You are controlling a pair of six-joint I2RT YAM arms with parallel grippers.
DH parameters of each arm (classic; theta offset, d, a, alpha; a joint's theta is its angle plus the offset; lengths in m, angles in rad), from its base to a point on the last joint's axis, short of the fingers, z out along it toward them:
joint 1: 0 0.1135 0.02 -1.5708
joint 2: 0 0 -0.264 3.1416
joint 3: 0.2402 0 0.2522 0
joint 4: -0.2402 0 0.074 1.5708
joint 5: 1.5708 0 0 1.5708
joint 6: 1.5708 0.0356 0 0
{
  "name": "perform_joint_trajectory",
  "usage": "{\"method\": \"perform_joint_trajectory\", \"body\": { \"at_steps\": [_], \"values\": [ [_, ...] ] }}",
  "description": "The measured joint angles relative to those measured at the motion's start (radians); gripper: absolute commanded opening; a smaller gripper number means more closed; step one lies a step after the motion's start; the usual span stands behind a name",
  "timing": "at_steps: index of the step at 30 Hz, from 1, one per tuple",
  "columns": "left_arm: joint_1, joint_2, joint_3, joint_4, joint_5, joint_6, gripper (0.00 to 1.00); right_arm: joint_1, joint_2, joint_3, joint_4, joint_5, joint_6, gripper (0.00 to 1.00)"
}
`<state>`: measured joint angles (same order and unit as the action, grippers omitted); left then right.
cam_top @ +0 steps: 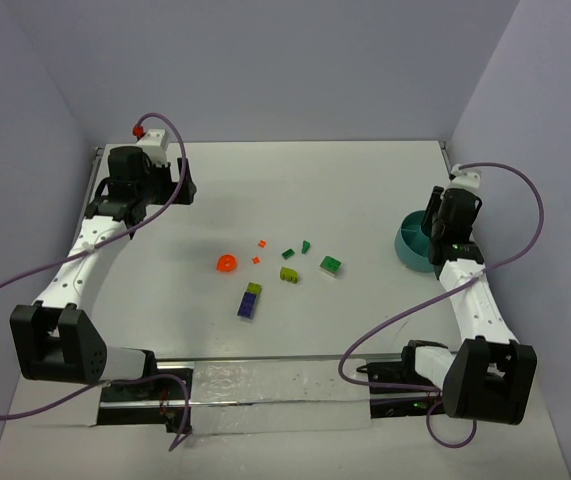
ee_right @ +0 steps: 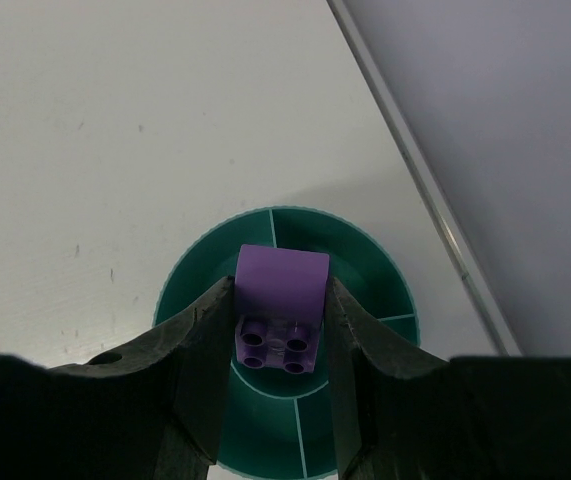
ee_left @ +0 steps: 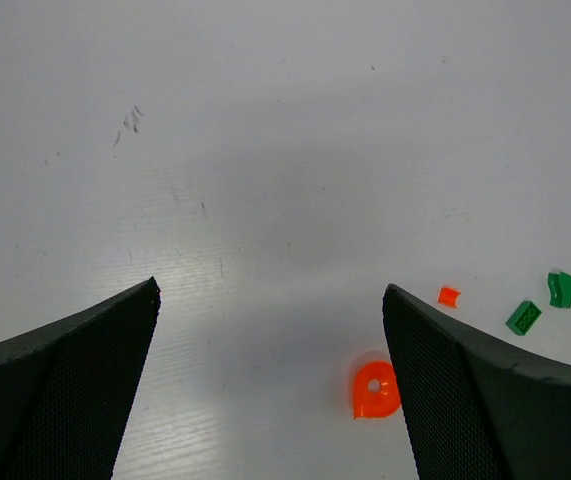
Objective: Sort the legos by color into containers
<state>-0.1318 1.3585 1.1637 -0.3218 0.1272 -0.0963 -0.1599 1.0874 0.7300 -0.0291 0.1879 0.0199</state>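
Top view: right tool (cam_top: pixel 433 228) at right edge of frame, over teal bowl (cam_top: pixel 405 245); left tool (cam_top: pixel 183 185) upper left, well apart from it; loose legos (cam_top: pixel 288 273) mid tabletop (cam_top: pixel 345 180)
Left wrist view: left tool wide, empty; orange ring piece (ee_left: pixel 375 390) lower right, beside one finger
Right wrist view: right tool clamps purple brick (ee_right: pixel 280 285), studs toward camera, bowl directly beneath; looks ready to release

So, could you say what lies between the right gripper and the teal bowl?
A purple brick, held by the right gripper over the teal bowl; right wrist view.
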Motion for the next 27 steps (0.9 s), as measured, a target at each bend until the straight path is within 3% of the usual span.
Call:
{"method": "perform_joint_trajectory", "body": {
  "at_steps": [6,9,13,16,21,27],
  "values": [
    [0.000,0.011,0.000,0.000,0.000,0.000,0.99,-0.005,0.001,-0.019,0.015,-0.006,-0.003,0.02],
    [0.000,0.016,0.000,0.000,-0.001,0.000,0.99,-0.006,0.003,-0.019,0.022,-0.011,-0.003,0.26],
    [0.000,0.017,0.001,-0.001,0.000,0.000,0.99,-0.009,0.010,-0.019,0.026,-0.020,-0.003,0.49],
    [0.000,0.020,0.004,-0.001,0.000,0.000,0.99,-0.011,0.017,-0.019,0.026,-0.027,-0.005,0.54],
    [0.000,0.022,0.010,-0.004,-0.001,0.003,0.99,-0.015,0.017,-0.019,0.023,-0.039,-0.009,0.74],
    [0.000,0.022,0.013,-0.005,0.000,0.004,0.99,-0.018,0.013,-0.018,-0.001,-0.071,-0.002,0.90]
  ]
}}
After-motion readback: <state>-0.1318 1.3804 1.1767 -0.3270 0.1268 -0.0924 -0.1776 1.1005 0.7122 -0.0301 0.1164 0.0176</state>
